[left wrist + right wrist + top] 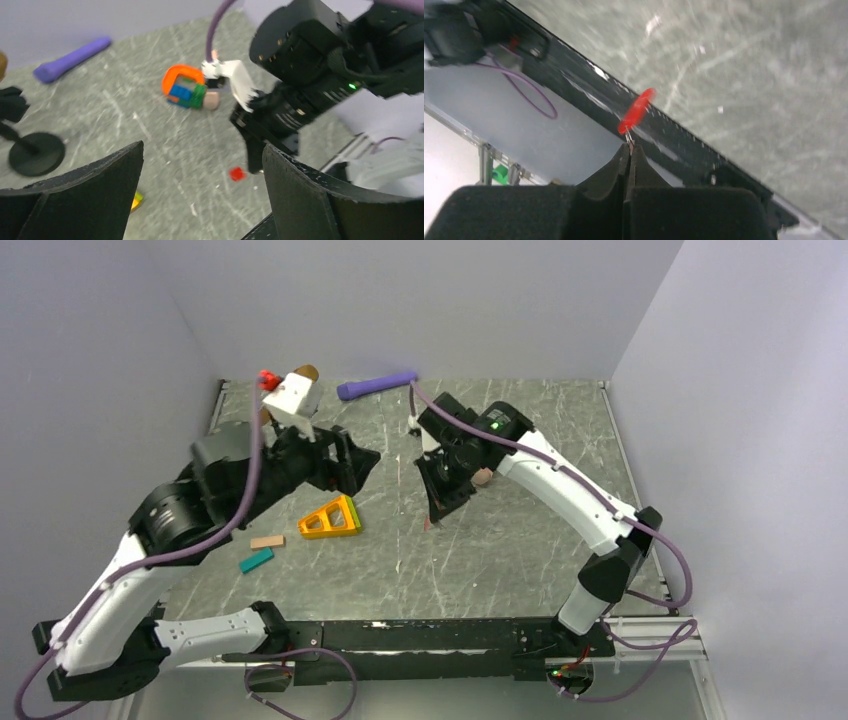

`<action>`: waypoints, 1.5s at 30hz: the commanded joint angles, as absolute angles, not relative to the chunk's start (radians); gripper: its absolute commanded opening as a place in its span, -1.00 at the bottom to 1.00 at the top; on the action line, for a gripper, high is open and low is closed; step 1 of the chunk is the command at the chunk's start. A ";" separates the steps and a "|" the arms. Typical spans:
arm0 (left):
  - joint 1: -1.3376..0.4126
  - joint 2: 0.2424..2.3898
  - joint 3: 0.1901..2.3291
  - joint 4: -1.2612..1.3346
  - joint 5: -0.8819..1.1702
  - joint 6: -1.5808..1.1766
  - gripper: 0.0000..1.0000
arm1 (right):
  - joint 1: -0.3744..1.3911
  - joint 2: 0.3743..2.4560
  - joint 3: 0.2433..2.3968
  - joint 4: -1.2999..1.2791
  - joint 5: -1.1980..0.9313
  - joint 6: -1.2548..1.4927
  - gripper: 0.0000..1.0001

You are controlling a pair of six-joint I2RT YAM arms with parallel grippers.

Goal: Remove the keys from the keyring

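Right gripper (629, 150) pinches the tiny red oval plastic key (637, 110) by its thin metal link (628, 136), key sticking out past the tips, well above the grey table (500, 570); left gripper (202, 152) spread, empty; key looks light, stiff, slick, so I'd pinch its flat faces.

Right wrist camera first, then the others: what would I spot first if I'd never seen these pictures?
Probably the tiny red key, poking out from the tips of the right gripper, which is pinched shut on its thin metal end. Next, the bright orange loop with blue and green blocks lying on the table, and the purple stick at its far edge.
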State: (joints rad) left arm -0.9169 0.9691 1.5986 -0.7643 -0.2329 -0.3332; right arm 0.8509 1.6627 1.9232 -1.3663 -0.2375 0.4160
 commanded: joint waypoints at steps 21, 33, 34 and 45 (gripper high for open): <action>-0.667 1.111 1.648 -0.950 0.115 -0.263 0.95 | 0.847 1.684 1.933 -1.374 -0.029 0.334 -1.00; -0.654 1.207 1.966 -1.086 0.331 -0.214 0.59 | 0.849 1.389 1.715 -0.779 -0.460 0.268 -1.00; -0.654 1.215 1.978 -1.080 0.356 -0.219 0.54 | 0.850 1.381 1.710 -0.764 -0.494 0.252 -1.00; -0.647 1.165 1.844 -0.908 0.566 -0.255 0.17 | 0.850 1.343 1.736 -0.721 -0.575 0.209 -1.00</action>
